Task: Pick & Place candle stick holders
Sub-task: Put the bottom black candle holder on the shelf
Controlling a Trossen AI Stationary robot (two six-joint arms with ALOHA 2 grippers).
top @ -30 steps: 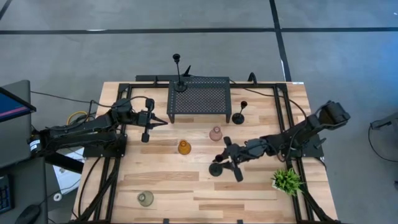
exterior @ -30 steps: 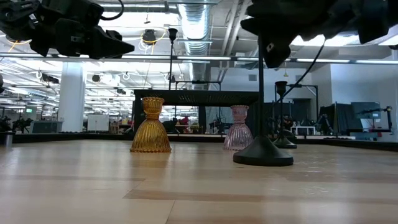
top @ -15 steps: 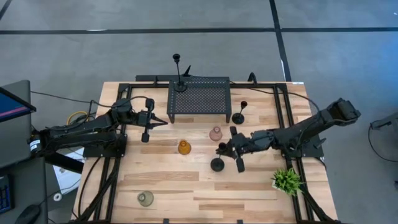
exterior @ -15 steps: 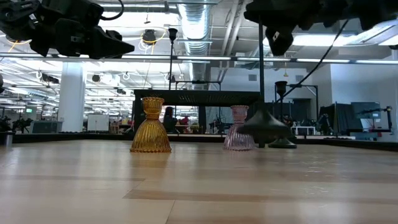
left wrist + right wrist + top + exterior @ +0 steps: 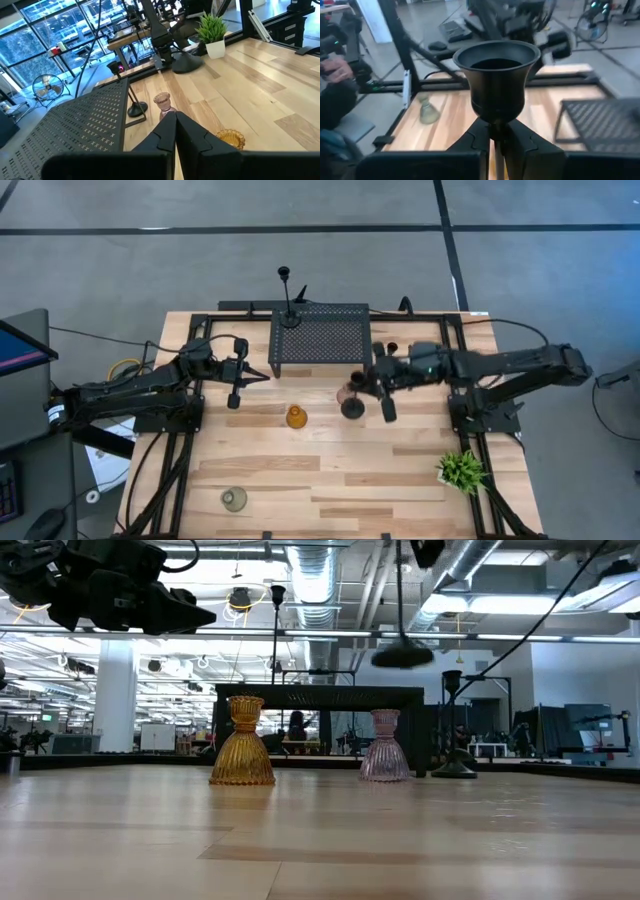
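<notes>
While airborne, black holder point(image 5: 352, 407) clamped in right hand point(image 5: 372, 381)

black perforated rack point(image 5: 319, 339) at table's far edge, potted plant point(image 5: 461, 470) near right corner, wooden table point(image 5: 300, 480)

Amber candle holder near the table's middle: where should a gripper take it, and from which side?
Grip the amber candle holder at its narrow waist, between the small cup and the flared ribbed skirt; the skirt slopes and would likely slip. It stands upright with bare table around it, so coming straight down from above looks best, probably with the left gripper, which hangs nearer.
</notes>
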